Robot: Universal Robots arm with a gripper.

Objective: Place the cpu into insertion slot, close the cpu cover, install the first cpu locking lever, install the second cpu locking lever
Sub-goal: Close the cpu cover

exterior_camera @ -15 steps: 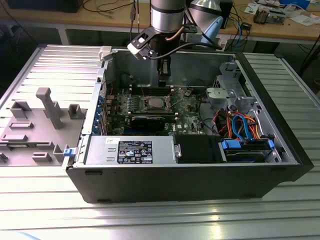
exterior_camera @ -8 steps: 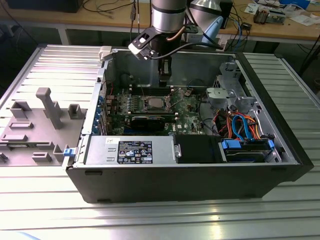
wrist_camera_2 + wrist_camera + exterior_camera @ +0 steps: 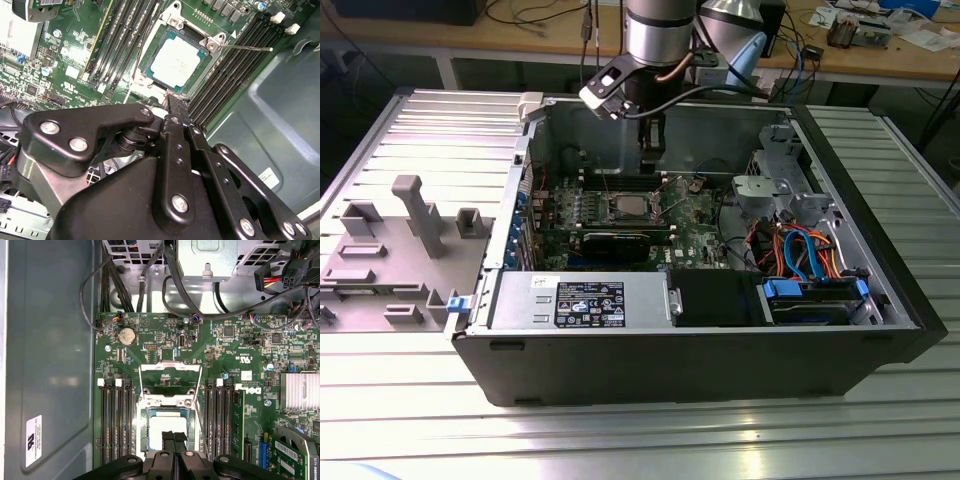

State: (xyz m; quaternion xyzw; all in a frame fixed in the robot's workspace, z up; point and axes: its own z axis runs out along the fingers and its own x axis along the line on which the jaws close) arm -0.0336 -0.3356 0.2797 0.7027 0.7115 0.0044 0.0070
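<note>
The cpu (image 3: pixel 167 429), its silver-grey top up, lies seated in the insertion slot (image 3: pixel 144 437) on the green board; it is also seen in the second wrist view as the cpu (image 3: pixel 177 61) and in the exterior view as the cpu (image 3: pixel 630 207). The cpu cover (image 3: pixel 170 369), a thin silvery frame with a window, stands swung open off the slot's hinge side. A thin wire locking lever (image 3: pixel 246 47) sticks out free beside the slot. My gripper (image 3: pixel 174 436) hovers just over the cpu's edge with its black fingers (image 3: pixel 172 125) pressed together, holding nothing. It hangs inside the case (image 3: pixel 653 158).
Long memory slots (image 3: pixel 117 425) flank the socket on both sides. A silver power-supply box (image 3: pixel 580 300), a black bay (image 3: pixel 720 298) and coloured cables (image 3: pixel 800 250) fill the case's near side. The case wall (image 3: pixel 270 115) is close by. A grey fixture tray (image 3: pixel 390 250) lies outside.
</note>
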